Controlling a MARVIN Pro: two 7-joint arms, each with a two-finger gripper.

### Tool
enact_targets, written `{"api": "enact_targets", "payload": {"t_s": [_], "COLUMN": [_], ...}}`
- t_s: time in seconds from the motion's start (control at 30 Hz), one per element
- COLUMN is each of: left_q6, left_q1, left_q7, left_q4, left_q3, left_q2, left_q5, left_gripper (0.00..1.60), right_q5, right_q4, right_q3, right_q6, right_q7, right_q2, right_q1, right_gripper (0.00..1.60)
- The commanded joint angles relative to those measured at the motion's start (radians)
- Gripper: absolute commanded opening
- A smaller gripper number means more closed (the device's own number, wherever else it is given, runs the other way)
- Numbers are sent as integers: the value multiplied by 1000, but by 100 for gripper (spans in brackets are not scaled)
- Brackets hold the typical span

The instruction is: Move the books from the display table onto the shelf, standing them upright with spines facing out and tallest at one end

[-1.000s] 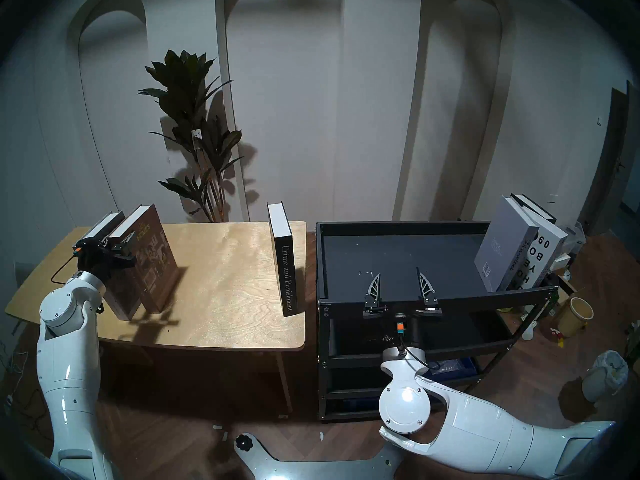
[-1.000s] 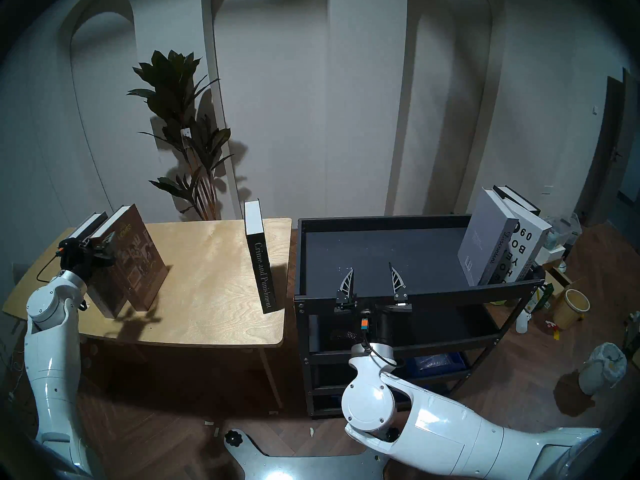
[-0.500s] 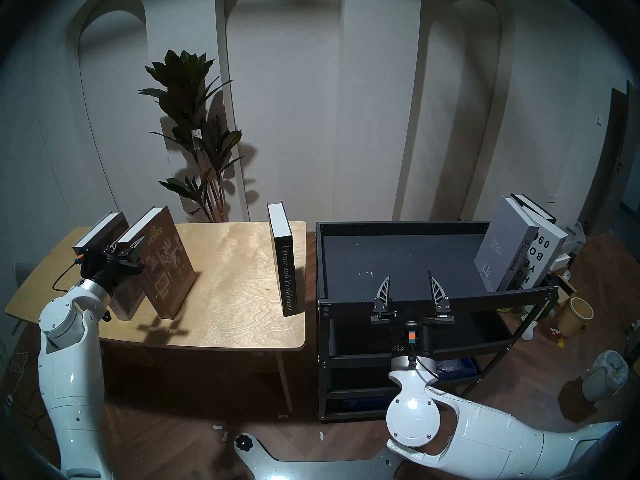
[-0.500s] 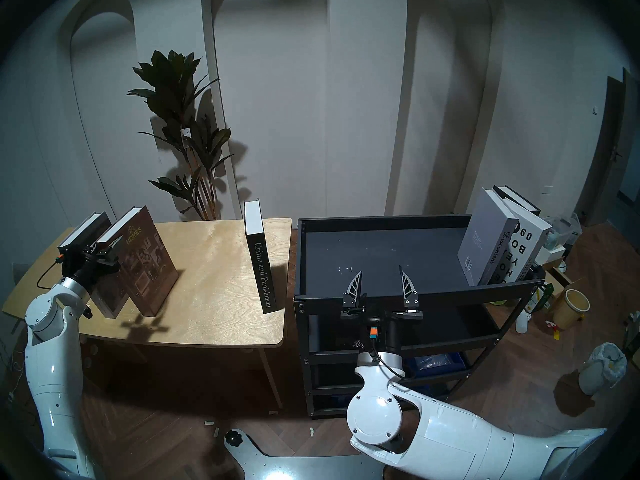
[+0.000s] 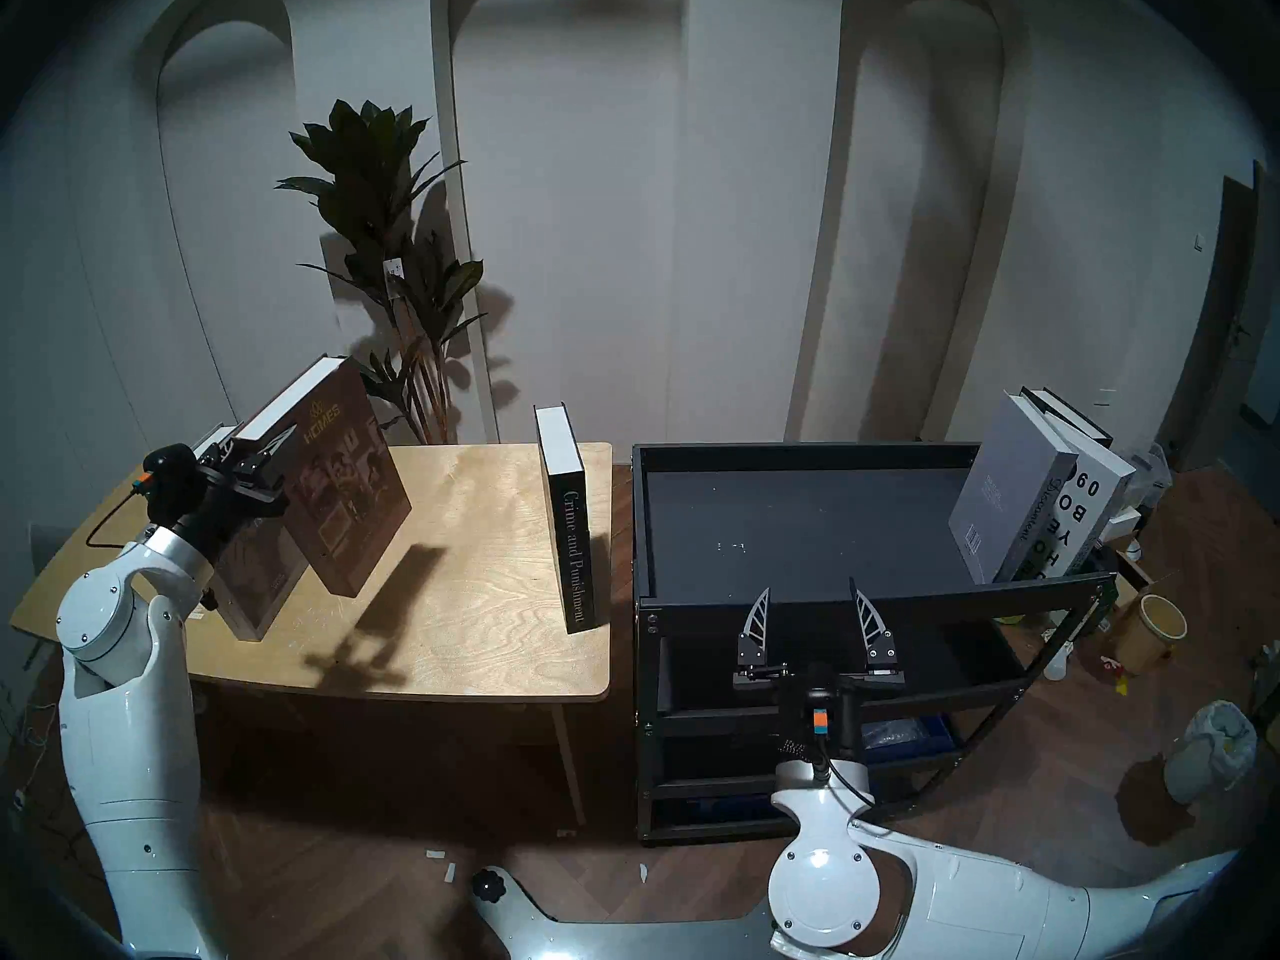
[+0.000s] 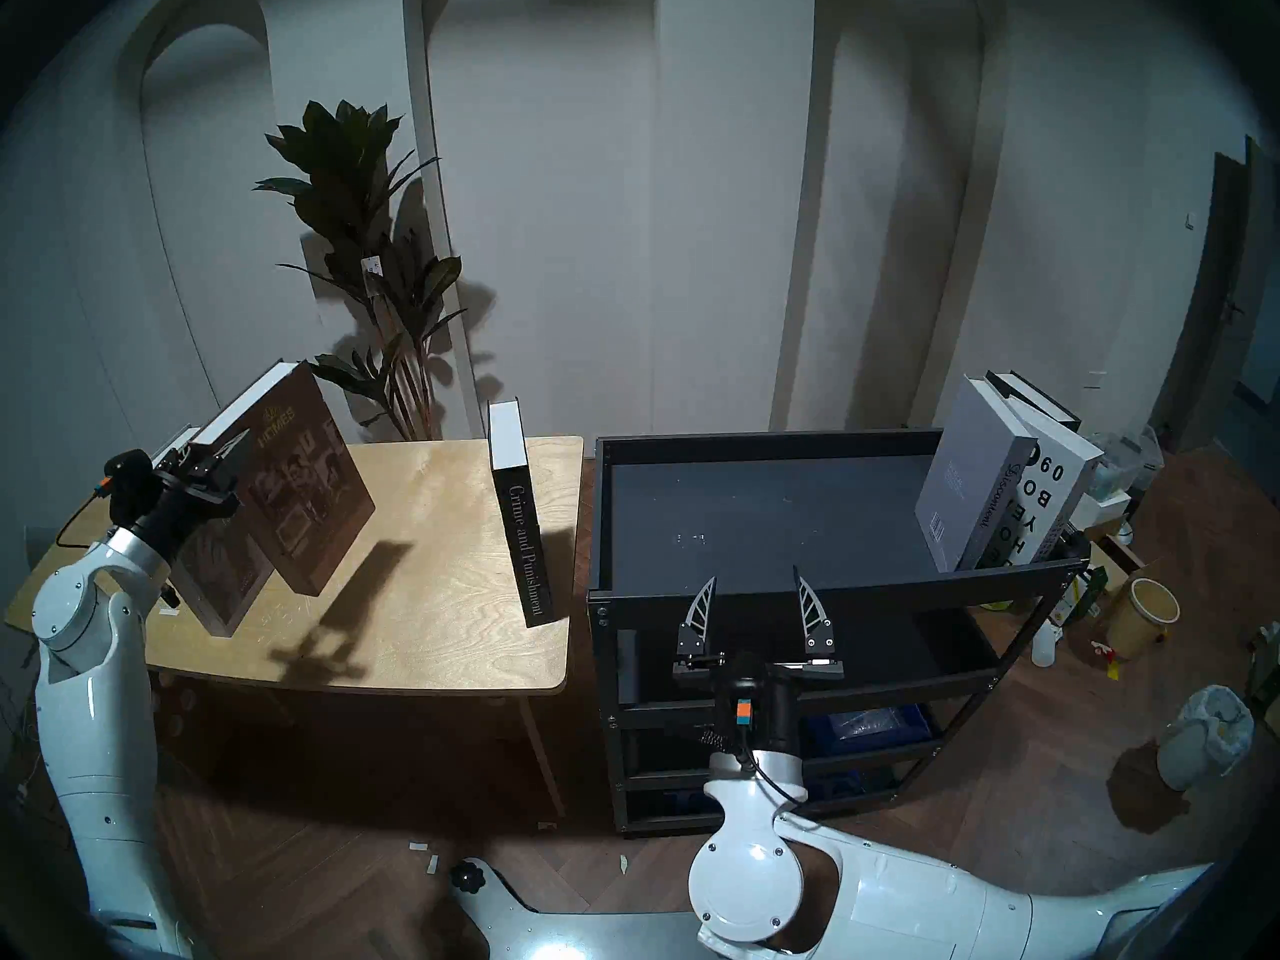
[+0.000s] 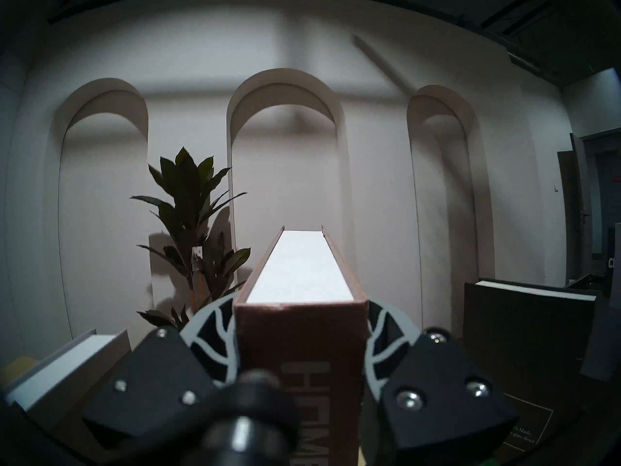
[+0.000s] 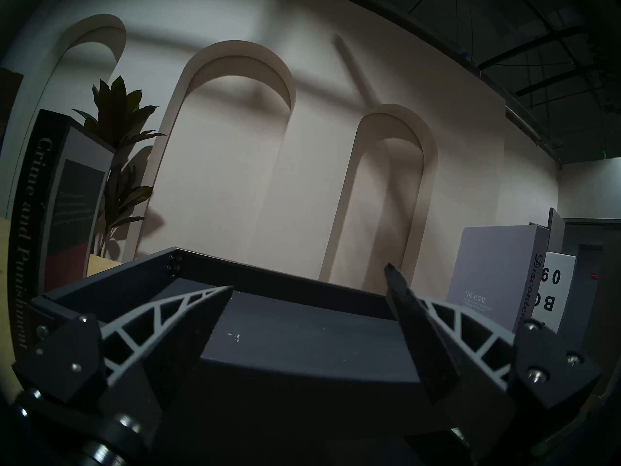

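the left gripper (image 5: pixel 267 446) is clamped on the spine of the brown "homes" book (image 5: pixel 346 480), held tilted clear above the display table (image 5: pixel 485 591) – the right gripper (image 5: pixel 812 595) hangs with fingers spread wide, empty, at the shelf (image 5: pixel 796 515) front rim

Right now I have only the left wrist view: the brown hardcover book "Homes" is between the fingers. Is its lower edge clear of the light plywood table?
Observer: Yes, the brown "Homes" book hangs tilted above the light plywood table, not touching it.
Operator: Which place on the black metal shelf is taken?
Observer: The grey "Discontent" book and two more lean at its right end.
Operator: And the right gripper?
Observer: It is open, holding nothing, at the shelf's front rim.
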Motion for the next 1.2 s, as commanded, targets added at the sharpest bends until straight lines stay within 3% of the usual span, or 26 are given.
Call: {"api": "enact_targets", "payload": {"t_s": [0.0,0.57,0.6,0.63,0.77,1.17], "left_q6": [38,183,216,216,267,394], "left_q1": [-12,-161,-160,-175,-193,-238], "left_q7": [8,58,76,75,110,203], "left_q4": [-116,-314,-374,-351,-414,-472], "left_q3": [-7,-10,-16,-14,-21,9], "left_q2": [10,44,36,44,42,42], "left_q5": [-9,-84,-92,-97,-108,-125], "left_gripper": [0,0,0,0,0,0], "right_q5": [-33,-99,-111,-117,-148,-214], "right_q4": [-42,-110,-121,-129,-162,-200], "right_q3": [-7,-39,-41,-43,-45,-61], "right_q6": [-16,-53,-60,-62,-76,-61], "right_q7": [-8,-1,2,5,28,143], "right_q2": [21,74,78,75,52,-79], "right_q1": [-4,15,24,29,70,199], "right_gripper": [160,160,160,160,160,160]}}
